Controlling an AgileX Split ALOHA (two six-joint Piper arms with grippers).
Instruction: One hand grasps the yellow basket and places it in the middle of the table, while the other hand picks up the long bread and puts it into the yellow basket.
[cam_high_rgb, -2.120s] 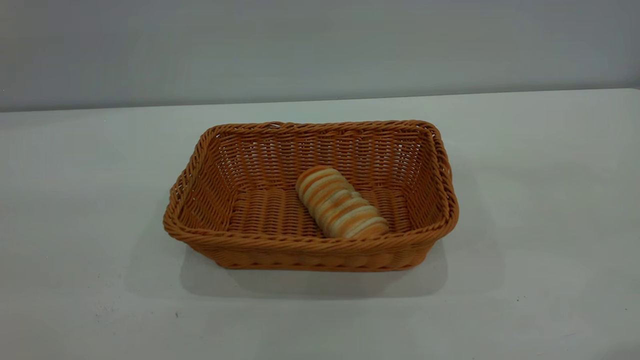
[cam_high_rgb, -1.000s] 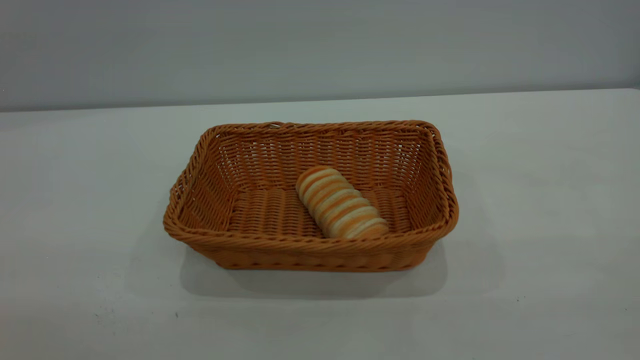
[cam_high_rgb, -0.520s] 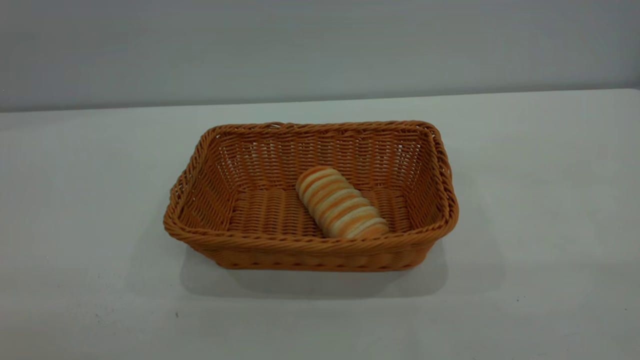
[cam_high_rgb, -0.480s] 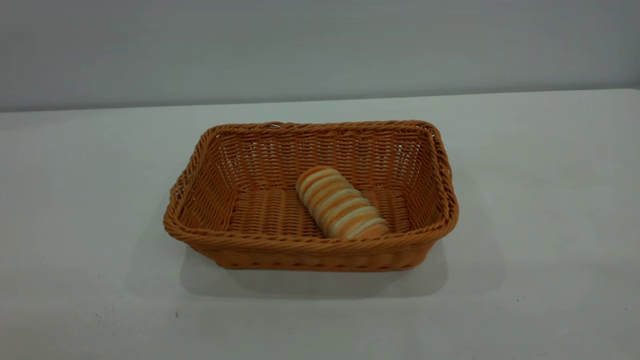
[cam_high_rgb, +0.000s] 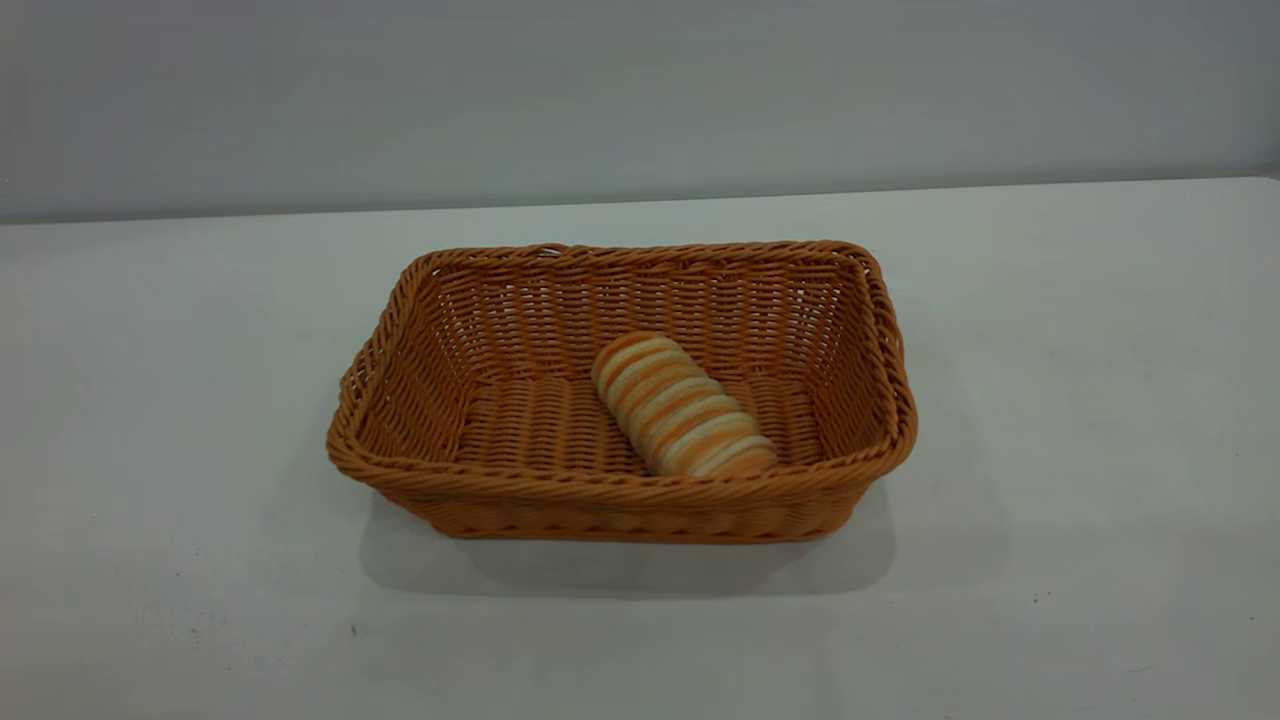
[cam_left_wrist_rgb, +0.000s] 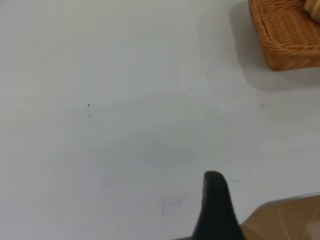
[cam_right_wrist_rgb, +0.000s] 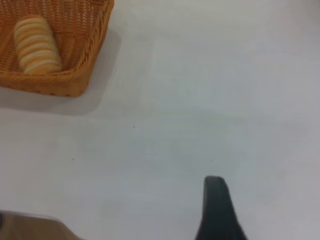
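Note:
The yellow basket stands at the middle of the white table. The long bread lies inside it, slanted on the basket floor towards the right half. The basket's corner also shows in the left wrist view. The right wrist view shows the basket with the bread in it. My left gripper shows only as a black tip over bare table, far from the basket. My right gripper likewise shows as a black tip over bare table, apart from the basket. Neither arm appears in the exterior view.
A table edge with a tan floor beyond it shows in the left wrist view and in the right wrist view. A grey wall stands behind the table. A few dark specks mark the tabletop.

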